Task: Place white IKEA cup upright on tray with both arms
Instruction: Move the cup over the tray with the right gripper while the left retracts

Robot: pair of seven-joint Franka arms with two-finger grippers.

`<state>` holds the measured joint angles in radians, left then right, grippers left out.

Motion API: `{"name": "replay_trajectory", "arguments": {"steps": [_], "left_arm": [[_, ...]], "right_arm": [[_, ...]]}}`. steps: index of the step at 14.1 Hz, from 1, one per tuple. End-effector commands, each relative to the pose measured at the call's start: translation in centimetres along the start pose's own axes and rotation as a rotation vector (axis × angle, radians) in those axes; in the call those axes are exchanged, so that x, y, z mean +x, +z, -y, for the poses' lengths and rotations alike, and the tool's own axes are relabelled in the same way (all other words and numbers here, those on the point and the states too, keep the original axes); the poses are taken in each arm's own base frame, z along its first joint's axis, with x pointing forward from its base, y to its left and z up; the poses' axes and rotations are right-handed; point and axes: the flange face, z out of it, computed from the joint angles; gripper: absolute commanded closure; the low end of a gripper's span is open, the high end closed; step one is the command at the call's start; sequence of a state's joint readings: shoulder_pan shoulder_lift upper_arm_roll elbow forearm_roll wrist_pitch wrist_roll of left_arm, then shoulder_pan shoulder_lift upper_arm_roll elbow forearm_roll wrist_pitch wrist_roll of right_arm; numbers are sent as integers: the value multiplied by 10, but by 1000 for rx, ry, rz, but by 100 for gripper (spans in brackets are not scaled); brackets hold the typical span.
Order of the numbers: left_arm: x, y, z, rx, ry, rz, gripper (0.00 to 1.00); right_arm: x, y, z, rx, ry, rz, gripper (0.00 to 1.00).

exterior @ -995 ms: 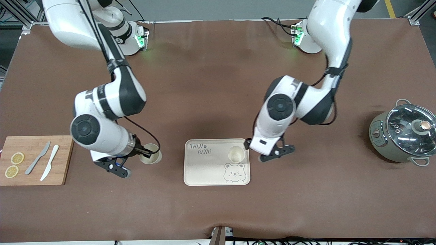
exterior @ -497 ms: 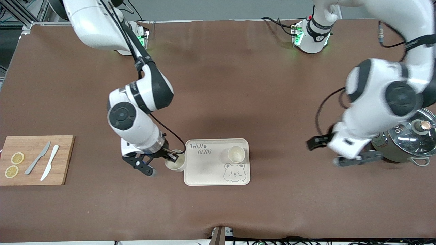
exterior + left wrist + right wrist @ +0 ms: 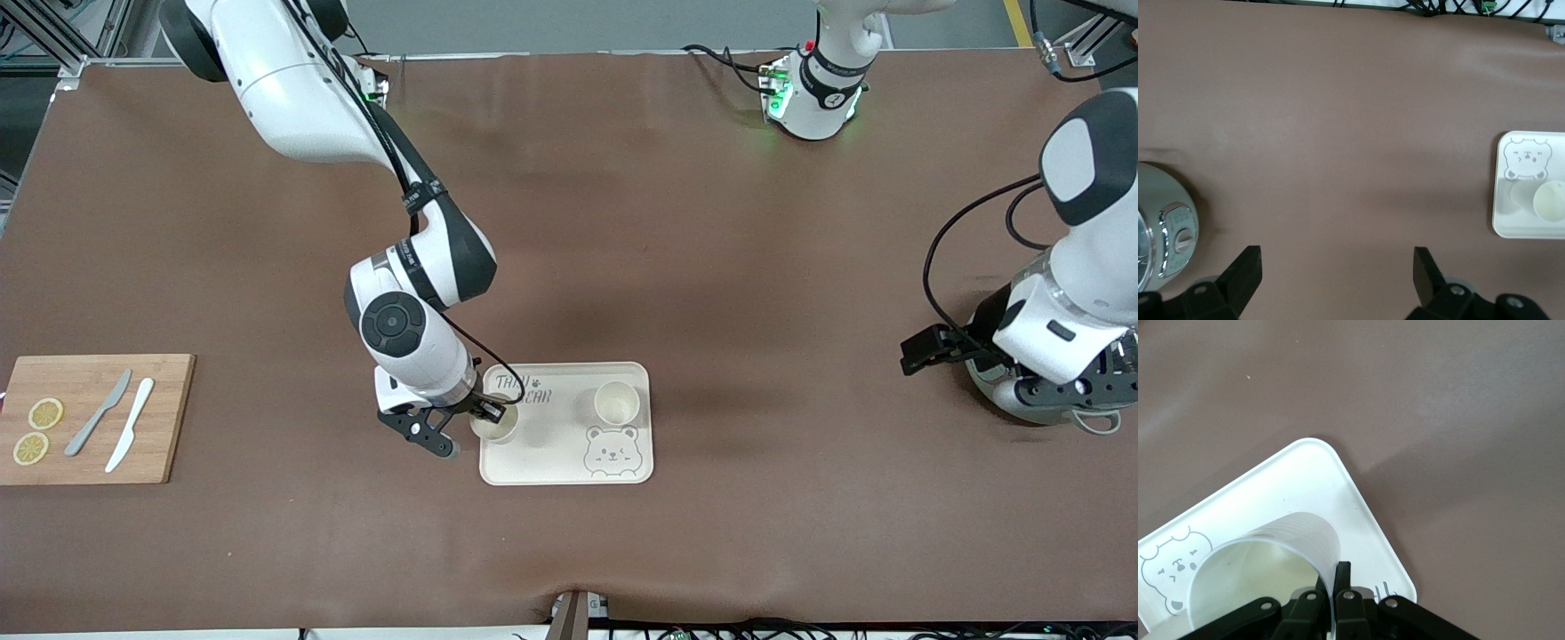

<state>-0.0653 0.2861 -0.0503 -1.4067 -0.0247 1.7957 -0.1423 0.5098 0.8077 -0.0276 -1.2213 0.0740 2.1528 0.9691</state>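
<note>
White cup [image 3: 494, 425]: rim pinched in right gripper [image 3: 484, 413], over tray [image 3: 551, 462] edge. Second cup [image 3: 616, 402] stands on tray. Left gripper [image 3: 1337, 263]: jaws wide, beside pot [image 3: 1005, 391].

I'm looking down from high across the table while both wrist cameras are sharing the tray [image 3: 566, 444] [image 3: 1531, 230] [image 3: 1358, 513], the right one closest.

Right pincer [image 3: 480, 414] is clamped low; left pincer [image 3: 1336, 273] hangs spread apart.
</note>
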Motion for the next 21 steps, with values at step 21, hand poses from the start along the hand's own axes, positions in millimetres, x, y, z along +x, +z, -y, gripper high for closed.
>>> {"name": "replay_trajectory", "arguments": {"steps": [21], "left_arm": [[-62,-46,35,11,212,58,0]], "right_arm": [[-35,62,21,17,-50,-12,100]]}}
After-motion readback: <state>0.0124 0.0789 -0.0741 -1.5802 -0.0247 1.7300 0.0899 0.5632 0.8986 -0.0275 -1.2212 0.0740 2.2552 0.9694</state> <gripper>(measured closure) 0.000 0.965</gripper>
